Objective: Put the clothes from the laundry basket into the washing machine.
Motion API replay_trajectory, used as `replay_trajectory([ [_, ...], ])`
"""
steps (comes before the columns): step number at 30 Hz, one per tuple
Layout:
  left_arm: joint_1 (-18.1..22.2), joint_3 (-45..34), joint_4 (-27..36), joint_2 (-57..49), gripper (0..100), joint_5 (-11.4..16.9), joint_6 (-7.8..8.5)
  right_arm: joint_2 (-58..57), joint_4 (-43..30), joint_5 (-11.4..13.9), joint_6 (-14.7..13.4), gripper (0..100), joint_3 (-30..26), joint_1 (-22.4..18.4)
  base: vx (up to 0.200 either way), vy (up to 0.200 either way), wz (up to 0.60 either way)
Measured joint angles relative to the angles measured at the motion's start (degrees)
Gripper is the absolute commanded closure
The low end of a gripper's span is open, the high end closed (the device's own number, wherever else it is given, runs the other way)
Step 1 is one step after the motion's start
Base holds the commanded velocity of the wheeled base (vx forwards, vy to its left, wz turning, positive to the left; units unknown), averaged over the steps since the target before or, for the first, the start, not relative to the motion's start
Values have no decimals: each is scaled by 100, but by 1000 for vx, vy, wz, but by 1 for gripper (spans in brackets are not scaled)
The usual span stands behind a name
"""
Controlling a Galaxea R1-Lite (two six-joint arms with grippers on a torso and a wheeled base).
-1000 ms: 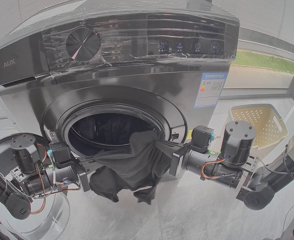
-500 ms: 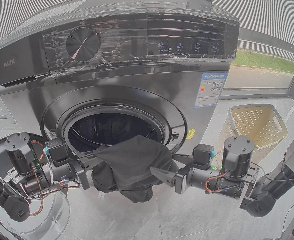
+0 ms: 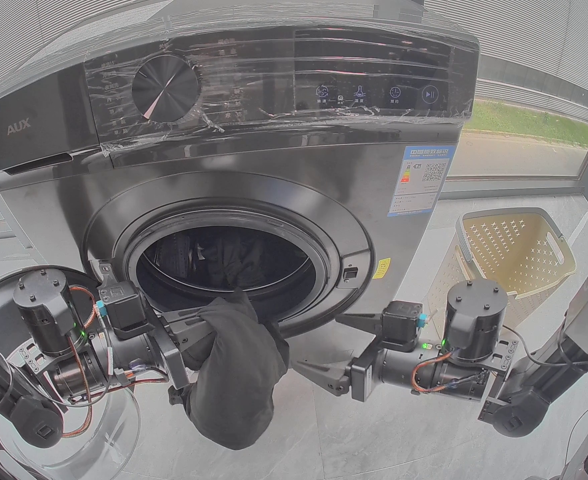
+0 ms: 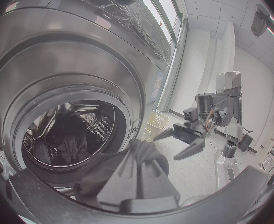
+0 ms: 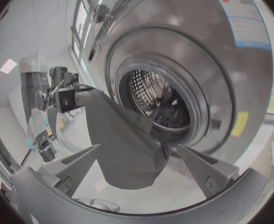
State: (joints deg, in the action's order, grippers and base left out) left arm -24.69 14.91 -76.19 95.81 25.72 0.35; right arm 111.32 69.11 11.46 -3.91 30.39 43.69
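1. At the mouth of the washing machine point(image 3: 274, 161), the left gripper point(image 3: 199, 328) is clamped on a dark garment point(image 3: 237, 381), with a bunch of the cloth pinched tight between its fingers point(image 4: 124, 178).
2. Just beyond the left fingertips, the garment's upper edge lies against the lower rim of the open drum point(image 3: 227, 268). The rest hangs below the fingers in one long fold, outside the machine and in front of its lower panel.
3. Facing it from across the garment, the right gripper point(image 3: 317, 343) has its fingers spread wide and holds nothing. Its lower fingertip is just beside the hanging cloth, and its upper one points at the drum's rim.
4. Past both sets of fingertips, deep inside the drum, more dark clothes point(image 3: 231, 261) lie in a heap against the perforated metal wall.
5. Behind the right gripper, well away from its fingertips, the pale laundry basket point(image 3: 514, 248) stands on the tiled floor beside the machine.
6. Behind the left fingers and under that arm, the machine's round glass door point(image 3: 74, 435) stands swung open.
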Motion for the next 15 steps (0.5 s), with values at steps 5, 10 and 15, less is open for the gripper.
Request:
replay_trajectory([
  [5, -69, -15, 2, 67, 100, -11, 27, 157, 169, 55, -27, 0, 458, 173, 0, 0, 0],
  [10, -94, -20, 2, 162, 100, -163, 43, 339, 307, 66, -54, 0, 692, 346, 0, 0, 0],
  [15, -141, 39, -6, 304, 100, -552, 57, 466, 391, 68, -55, 0, 745, 510, 0, 0, 0],
])
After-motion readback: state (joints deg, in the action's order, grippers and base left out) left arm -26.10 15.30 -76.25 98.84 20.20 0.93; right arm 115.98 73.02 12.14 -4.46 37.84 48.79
